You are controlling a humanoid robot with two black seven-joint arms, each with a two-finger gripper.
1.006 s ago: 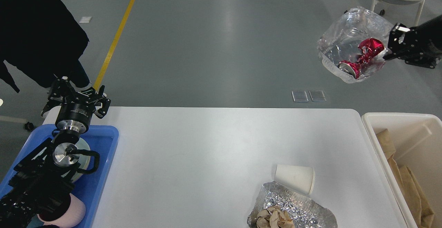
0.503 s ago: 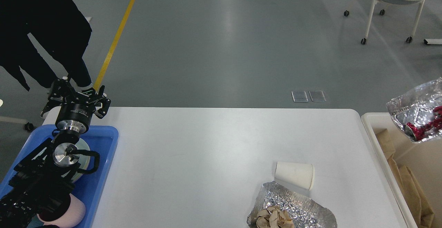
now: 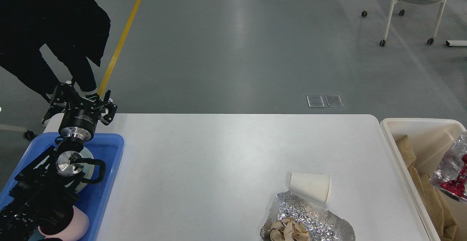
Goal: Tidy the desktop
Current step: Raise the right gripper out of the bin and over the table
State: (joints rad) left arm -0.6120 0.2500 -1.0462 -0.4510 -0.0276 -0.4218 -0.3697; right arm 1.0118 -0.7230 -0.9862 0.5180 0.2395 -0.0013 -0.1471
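Desktop [image 3: 219, 160] with tipped paper cup [image 3: 310, 186], foil sheet [image 3: 310, 221], crumpled paper [image 3: 288, 230]

White desktop [image 3: 219, 168], tipped paper cup [image 3: 310, 186] touching foil sheet [image 3: 310, 221], blue tray [image 3: 107, 168]

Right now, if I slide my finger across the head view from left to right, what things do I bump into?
Blue tray → white paper cup → cream bin → crushed red can in clear plastic bag.
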